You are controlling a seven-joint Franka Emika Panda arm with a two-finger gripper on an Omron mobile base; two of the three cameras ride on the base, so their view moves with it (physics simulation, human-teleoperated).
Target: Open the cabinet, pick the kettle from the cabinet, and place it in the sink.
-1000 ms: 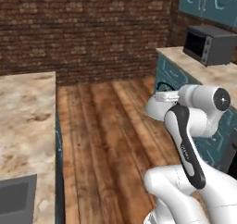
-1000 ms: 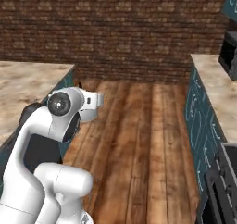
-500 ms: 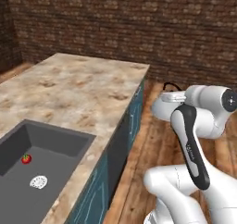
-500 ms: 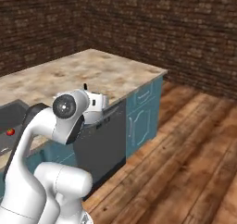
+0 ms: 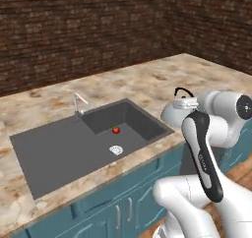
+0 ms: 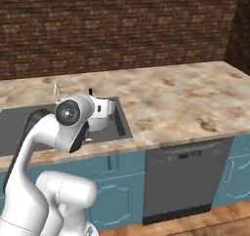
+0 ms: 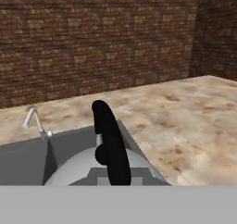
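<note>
Left base view: the gripper (image 5: 183, 102), closed on the kettle (image 5: 172, 115) by its black handle, on a bent arm beside the sink (image 5: 59, 148).

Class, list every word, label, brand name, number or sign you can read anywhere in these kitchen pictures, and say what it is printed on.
None can be read.
Dark band on the white robot arm: a faint pale mark, too small and blurred to read.
Rounded silvery-white kettle, dark grey sink, dark dishwasher front: no lettering visible.
</note>
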